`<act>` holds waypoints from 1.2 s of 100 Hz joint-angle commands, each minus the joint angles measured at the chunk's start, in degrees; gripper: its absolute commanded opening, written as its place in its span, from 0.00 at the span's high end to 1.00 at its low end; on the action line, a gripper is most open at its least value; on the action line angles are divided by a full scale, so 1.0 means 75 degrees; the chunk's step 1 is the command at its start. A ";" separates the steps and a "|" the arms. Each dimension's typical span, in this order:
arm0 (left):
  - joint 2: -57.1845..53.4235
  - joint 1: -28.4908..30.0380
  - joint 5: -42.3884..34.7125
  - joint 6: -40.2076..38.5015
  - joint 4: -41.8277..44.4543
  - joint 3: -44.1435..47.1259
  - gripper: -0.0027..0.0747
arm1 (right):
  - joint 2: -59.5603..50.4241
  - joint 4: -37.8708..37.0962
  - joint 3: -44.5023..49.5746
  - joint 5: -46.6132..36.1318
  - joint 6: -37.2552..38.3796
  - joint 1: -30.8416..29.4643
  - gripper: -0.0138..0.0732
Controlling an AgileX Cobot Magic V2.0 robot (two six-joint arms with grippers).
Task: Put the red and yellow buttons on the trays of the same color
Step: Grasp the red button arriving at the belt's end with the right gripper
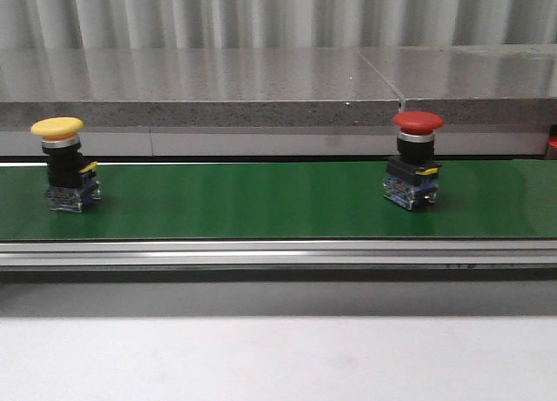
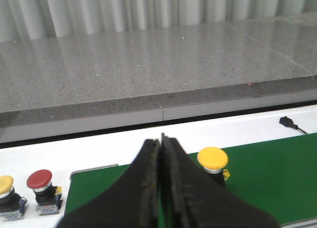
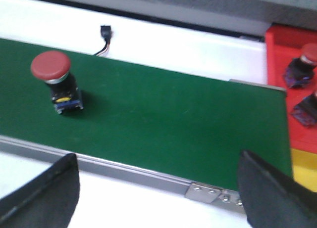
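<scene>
In the front view a pale bench [image 1: 278, 357] lies nearest, then a metal rail and a green conveyor belt [image 1: 261, 201]. On the belt a yellow button [image 1: 68, 164] stands upright at the left end and a red button [image 1: 414, 160] stands upright toward the right, well apart from each other. Behind them runs a grey speckled stone ledge [image 1: 261, 79], with a pale corrugated wall beyond.

The left wrist view shows the left gripper [image 2: 161, 188] with its fingers pressed together, nothing between them. Past them sits the yellow button on the belt; off the belt's end, a spare red button [image 2: 42, 191] and a spare yellow one [image 2: 7, 198] stand side by side on white surface.

The right gripper [image 3: 158, 188] has its fingers spread wide, nothing between them. Beyond, the red button stands on the belt; a red tray [image 3: 292, 45] off the belt's end holds dark button bodies, blurred. No writing is readable anywhere.
</scene>
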 commanded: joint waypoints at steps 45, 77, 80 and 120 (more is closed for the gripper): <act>0.0037 -0.0061 -0.0618 -0.0006 -0.0128 -0.0220 0.99 | 0.4024 0.0140 -0.1543 -0.1655 -0.0087 0.1524 0.11; 0.0037 -0.0061 -0.0618 -0.0006 -0.0128 -0.0220 0.99 | 0.5645 0.0140 -0.2543 -0.1621 -0.0087 0.1524 0.13; 0.0037 -0.0061 -0.0618 -0.0006 -0.0128 -0.0220 0.99 | 0.5717 0.0140 -0.2568 -0.1601 -0.0087 0.1524 0.16; 0.0037 -0.0061 -0.0618 -0.0006 -0.0128 -0.0220 0.99 | 0.5677 0.0140 -0.3527 0.0231 -0.0080 0.0977 0.73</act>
